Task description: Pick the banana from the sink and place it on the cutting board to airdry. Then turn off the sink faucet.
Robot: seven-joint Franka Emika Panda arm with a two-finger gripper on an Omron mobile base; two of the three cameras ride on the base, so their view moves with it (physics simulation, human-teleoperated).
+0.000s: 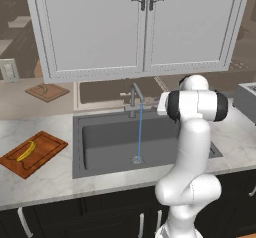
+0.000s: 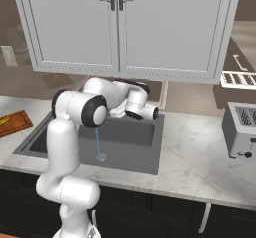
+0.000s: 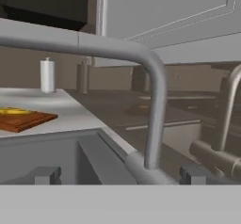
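The yellow banana [image 1: 26, 151] lies on the reddish-brown cutting board [image 1: 42, 144] on the counter left of the sink [image 1: 110, 147]; both show at the left of the hand view, banana [image 3: 14, 111] on board [image 3: 28, 119]. A thin blue stream of water [image 1: 140, 132] falls from the sink faucet [image 1: 135, 98] to the drain [image 1: 137, 159]. My gripper [image 3: 120, 175] is open at the faucet. Its two dark fingertips [image 3: 47, 175] stand wide apart, and the faucet's bent grey tube [image 3: 155, 105] rises between them. A short grey lever-like rod [image 3: 212, 155] sits just to the right.
White wall cabinets [image 1: 140, 27] hang low over the sink. The cutting board's reflection shows in the wall at the back left. A toaster [image 2: 242, 129] stands on the right counter. A white cylinder [image 3: 47, 76] stands on the far counter.
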